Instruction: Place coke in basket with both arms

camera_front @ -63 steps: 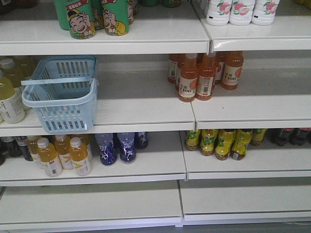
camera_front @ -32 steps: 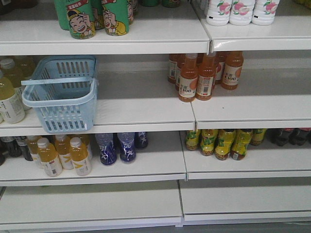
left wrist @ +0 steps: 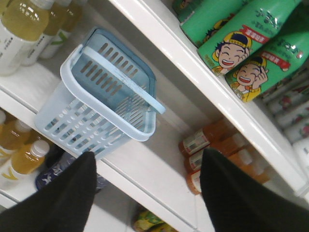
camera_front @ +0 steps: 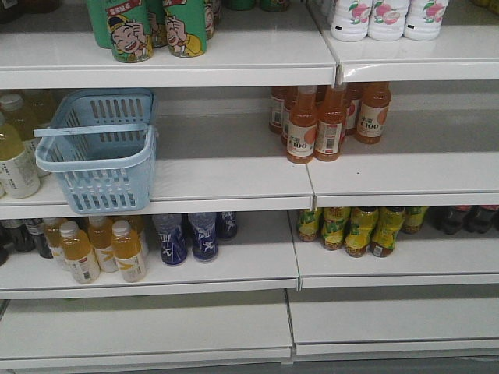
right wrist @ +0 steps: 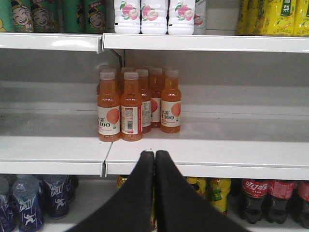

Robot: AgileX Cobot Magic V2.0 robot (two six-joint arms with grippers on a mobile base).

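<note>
The white shelving [camera_front: 234,175] fills the front view, and the basket [camera_front: 93,165] sits on the middle shelf at the left end, mouth up, its flat handle lying across the opening. The left claw [left wrist: 148,159] is the nearer one. Its jaws are spread wide with nothing between them, and in its wrist view the basket [left wrist: 91,123] lies ahead and slightly left, long axis running diagonally away.

The right claw [right wrist: 154,152] is pressed fully closed and empty, pointed at the orange juice bottles [right wrist: 137,104] on the middle shelf. Below it and to the right stand dark cola bottles [right wrist: 253,198] with red labels. These are the coke, so its direction from the right claw can be told. Reaching for it looks like the first job.
</note>
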